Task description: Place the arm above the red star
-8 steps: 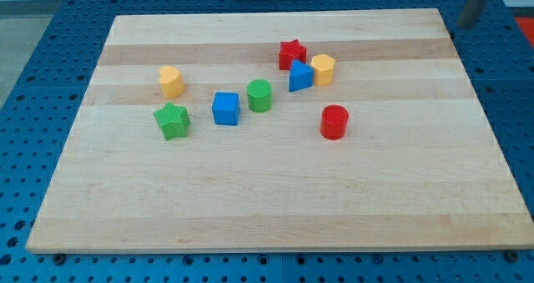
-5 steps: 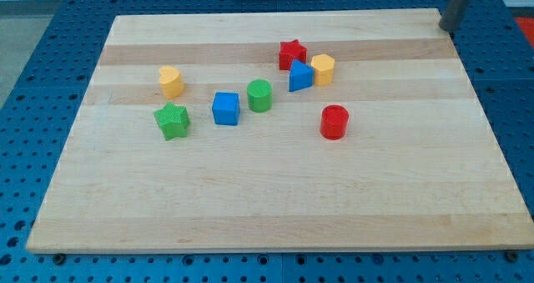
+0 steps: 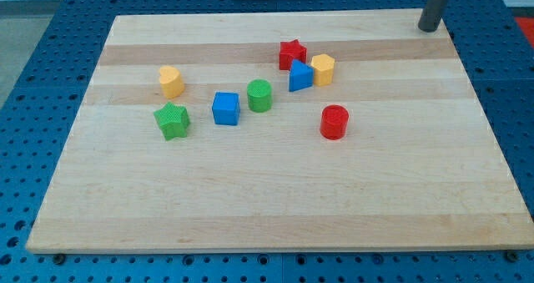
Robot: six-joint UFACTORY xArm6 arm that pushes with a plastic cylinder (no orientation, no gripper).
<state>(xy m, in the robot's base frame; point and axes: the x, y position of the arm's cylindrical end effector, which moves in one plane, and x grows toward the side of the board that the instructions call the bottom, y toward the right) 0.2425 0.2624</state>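
My tip (image 3: 429,29) has slid left along the surface (image 3: 250,199)'s top edge near the top-right corner, closing on the red star (image 3: 292,54) but well apart. No jaws exist here.

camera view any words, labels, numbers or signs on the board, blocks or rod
None: no text, number or sign shows anywhere.
The wooden board is bare grain.
The red star and the other blocks are plain.
My tip, far to the star's right, is unmarked.
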